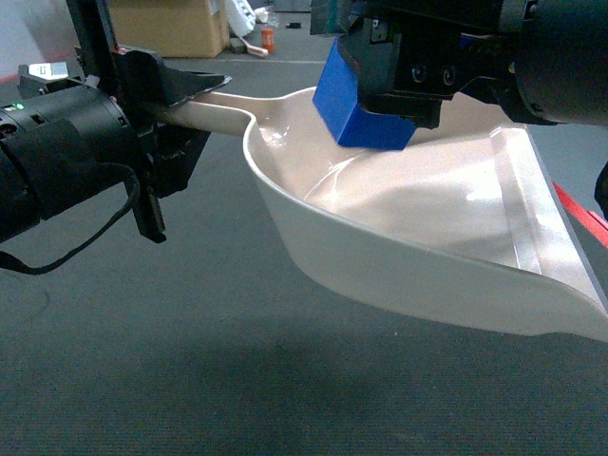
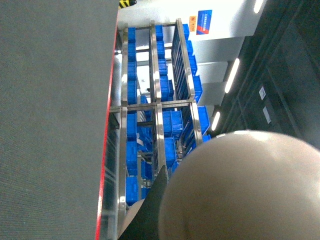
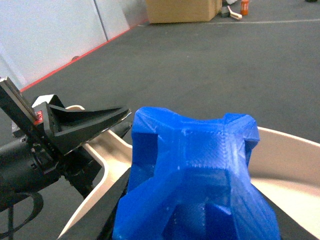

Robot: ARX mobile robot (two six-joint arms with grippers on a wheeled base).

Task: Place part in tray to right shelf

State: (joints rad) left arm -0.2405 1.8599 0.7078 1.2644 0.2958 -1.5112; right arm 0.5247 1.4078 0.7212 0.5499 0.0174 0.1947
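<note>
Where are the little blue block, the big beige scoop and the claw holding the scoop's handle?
Blue block (image 1: 356,100): head view, its side face.
Beige scoop (image 1: 418,266): head view, near side wall.
Left claw (image 1: 185,95): head view, at its fingertips on the handle.

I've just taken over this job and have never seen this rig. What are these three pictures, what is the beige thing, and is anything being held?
You are looking through a two-armed robot's cameras. The head view looks forward and down over a grey table top. There the left gripper holds the handle of the tray, a beige dustpan-like scoop, keeping it off the table. The right gripper is letting go of the part, a small blue block, in the scoop's bowl. The right wrist view looks down that arm: the block fills it, with the scoop's rim and the other gripper behind. The left wrist view is turned sideways; it shows a steel shelf of blue crates, with the scoop handle blurred up close.
</note>
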